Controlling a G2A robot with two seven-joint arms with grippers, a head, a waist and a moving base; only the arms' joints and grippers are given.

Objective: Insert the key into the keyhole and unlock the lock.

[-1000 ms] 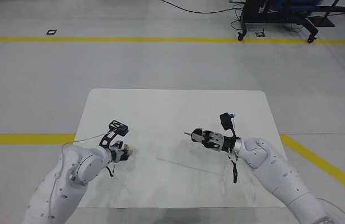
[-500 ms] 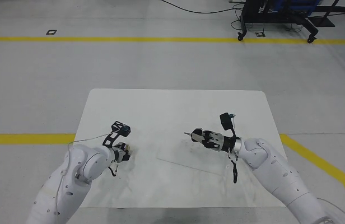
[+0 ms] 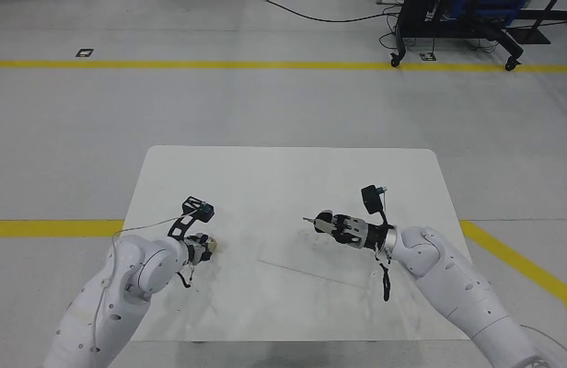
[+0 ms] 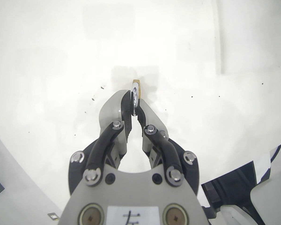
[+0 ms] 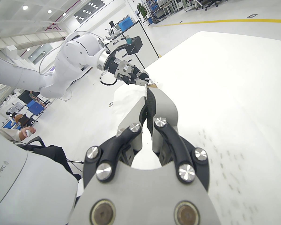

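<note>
The left gripper (image 4: 133,105) is clamped on the silver shackle of the lock (image 4: 136,85). The shackle stands edge-on between the black ribbed pads (image 4: 126,108). The brass body sticks out past the fingertips, so the lock's long axis carries straight on from the gripper and points away from the wrist. In the top view this gripper sits over the left part of the white table (image 3: 293,179), about halfway between its front and back edges. The lock's body faces the middle of the table. I cannot tell whether the brass body touches the table or hangs just above it.

The right gripper (image 3: 322,221) is closed tight on the key (image 3: 309,220), over the middle of the table and a little to the right. The key's thin metal shaft projects from the fingertips. Its long axis lies roughly level and crosswise on the table, with the tip aimed at the left arm and the lock.

In the right wrist view the shaft shows as a narrow sliver just past the closed pads. The lock's brass body lies almost in line beyond it. In the top view the key and the lock are well apart, with a stretch of bare table between them. The key is not in the keyhole.
</note>
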